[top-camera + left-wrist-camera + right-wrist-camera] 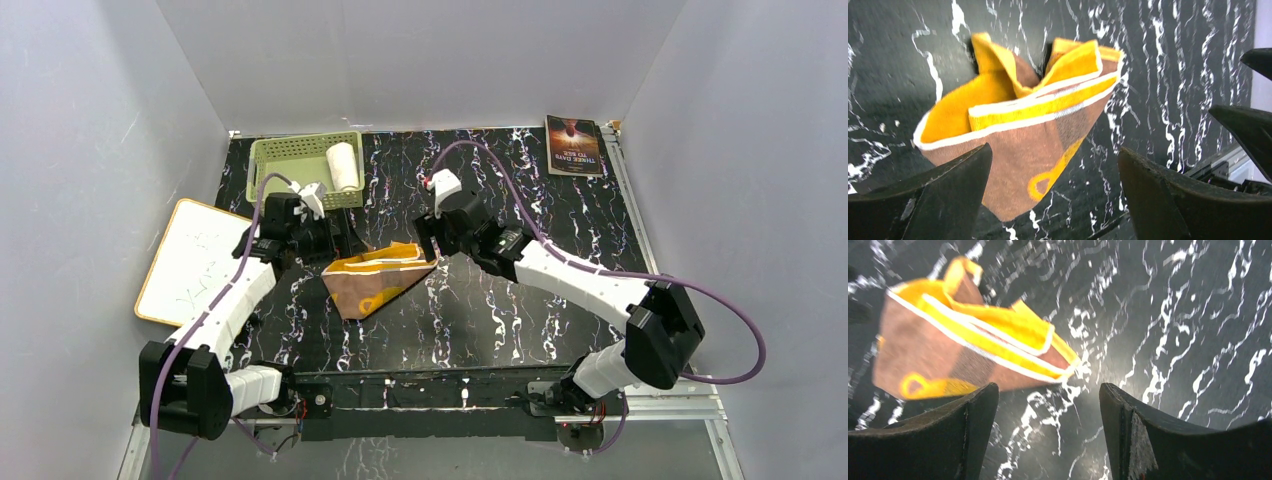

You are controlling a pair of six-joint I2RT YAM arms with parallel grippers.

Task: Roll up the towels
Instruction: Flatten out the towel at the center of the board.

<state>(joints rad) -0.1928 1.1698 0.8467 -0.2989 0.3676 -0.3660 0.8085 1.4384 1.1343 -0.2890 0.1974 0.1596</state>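
The brown towel with orange-yellow print (pixel 380 278) lies loosely folded and bunched on the black marbled table, between my two grippers. My left gripper (pixel 342 243) is at its left end and open; in the left wrist view the towel (pixel 1018 115) lies just ahead of the wide-apart gripper (pixel 1053 165). My right gripper (pixel 427 246) hovers at the towel's upper right corner. In the right wrist view that gripper (pixel 1048 395) is open over bare table, with the towel (pixel 963 345) ahead and to the left. A white towel (pixel 343 165) stands rolled in the green basket (pixel 285 152).
A white board with a tan edge (pixel 195 262) lies at the table's left side, beside the left arm. A dark-covered book (pixel 574 145) lies at the back right corner. Grey walls enclose the table on three sides.
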